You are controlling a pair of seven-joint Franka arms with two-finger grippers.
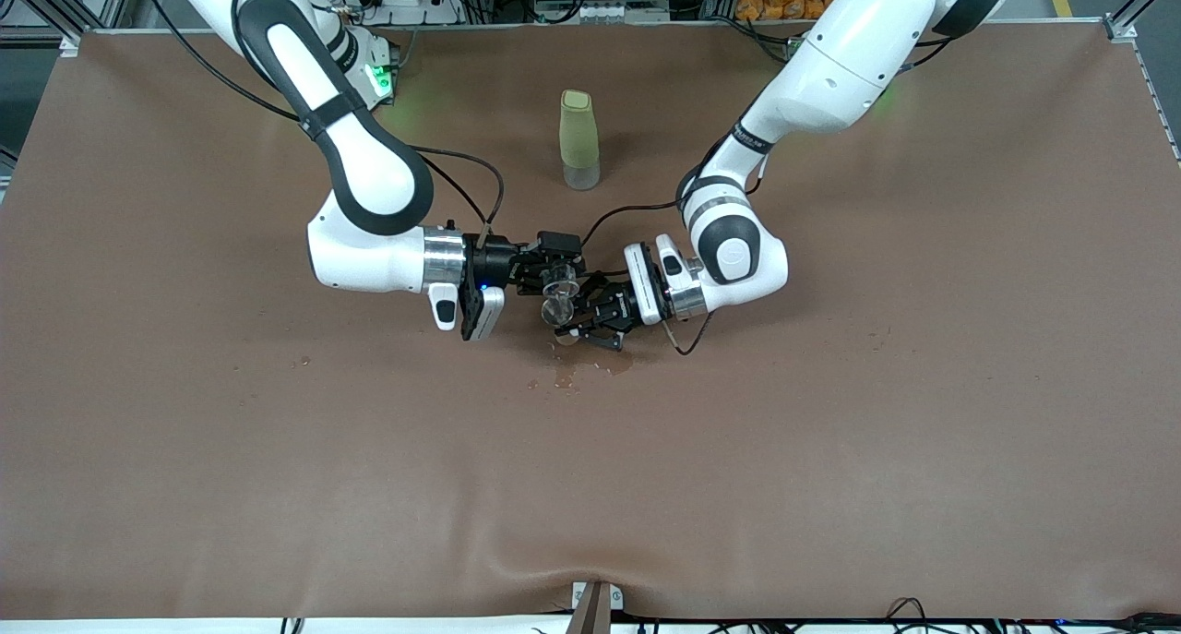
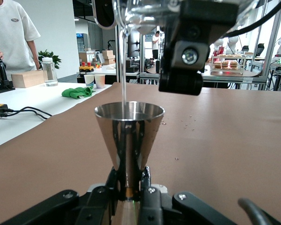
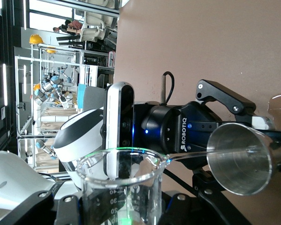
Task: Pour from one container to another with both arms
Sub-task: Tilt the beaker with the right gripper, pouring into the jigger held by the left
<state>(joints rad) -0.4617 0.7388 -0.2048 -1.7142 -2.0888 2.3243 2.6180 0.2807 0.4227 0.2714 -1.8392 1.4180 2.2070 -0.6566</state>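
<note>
Over the middle of the table my right gripper (image 1: 554, 278) is shut on the clear glass cup (image 1: 557, 296), which is tipped. Just under the cup's rim stands the upright steel jigger (image 1: 567, 336), my left gripper (image 1: 576, 331) shut on its narrow waist. In the left wrist view the fingers (image 2: 147, 180) pinch the jigger (image 2: 129, 131), and a thin stream of clear liquid (image 2: 124, 70) falls from the cup (image 2: 140, 7) into its bowl. In the right wrist view the marked cup (image 3: 122, 187) sits between my right gripper's (image 3: 124, 208) fingers, its spout toward the jigger (image 3: 239, 159).
The tall pale-green bottle (image 1: 579, 140) stands on the brown cloth farther from the front camera than both grippers. A small wet patch (image 1: 586, 368) darkens the cloth just nearer to the camera than the jigger. The cloth (image 1: 830, 431) spreads flat around them.
</note>
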